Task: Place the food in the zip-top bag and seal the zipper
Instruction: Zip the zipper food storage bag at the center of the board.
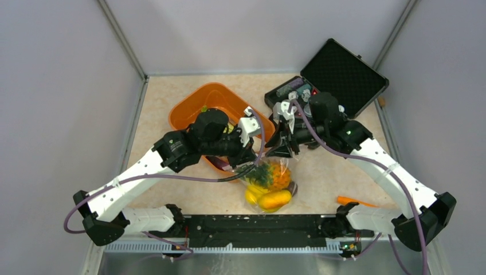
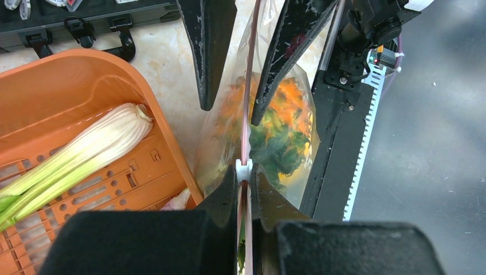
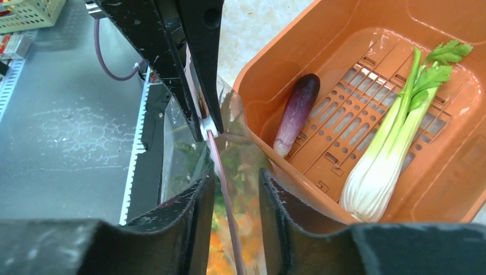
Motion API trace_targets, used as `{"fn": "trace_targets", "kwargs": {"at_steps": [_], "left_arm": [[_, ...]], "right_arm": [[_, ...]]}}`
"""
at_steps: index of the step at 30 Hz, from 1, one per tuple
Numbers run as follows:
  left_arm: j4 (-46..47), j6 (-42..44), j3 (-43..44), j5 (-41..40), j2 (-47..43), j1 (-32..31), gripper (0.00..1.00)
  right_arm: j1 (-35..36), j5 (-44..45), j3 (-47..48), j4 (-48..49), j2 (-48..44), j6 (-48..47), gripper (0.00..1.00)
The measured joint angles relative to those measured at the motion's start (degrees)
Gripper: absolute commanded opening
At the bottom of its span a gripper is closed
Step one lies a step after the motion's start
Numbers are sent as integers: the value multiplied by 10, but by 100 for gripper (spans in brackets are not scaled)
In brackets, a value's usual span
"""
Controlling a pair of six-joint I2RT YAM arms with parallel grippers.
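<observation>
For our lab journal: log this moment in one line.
left gripper: shut on zipper | right gripper: open, straddling zipper | eggplant, stalk: in orange tub

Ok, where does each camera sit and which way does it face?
Top external: above, behind the bases, facing down at the table; left arm and right arm show.
Left wrist: on that wrist, faces along the left gripper, shut on the zipper.
Right wrist: on that wrist, faces along the right gripper, open astride that zipper.
Shared: both wrist views show the other gripper and the orange tub.
</observation>
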Motion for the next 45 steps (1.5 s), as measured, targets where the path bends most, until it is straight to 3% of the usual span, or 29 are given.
{"fn": "trace_targets", "kwargs": {"at_steps": [8,15,25,38,45], "left_arm": [[0,0,0,-3,0,0,0],[0,0,0,-9,0,0,0],[12,0,-17,-26,-16,0,0],[-16,-15,-118,-123,-155,0,0],[-34,-32,-128,-156,-174,0,0]], "right_arm": [[5,3,-26,11,2,0,24],[5,7,-41,9,-7,0,0],[9,46,-53,21,-32,9,0],[12,89,-56,15,-42,9,0],[12,95,-59,17,-45,9,0]]}}
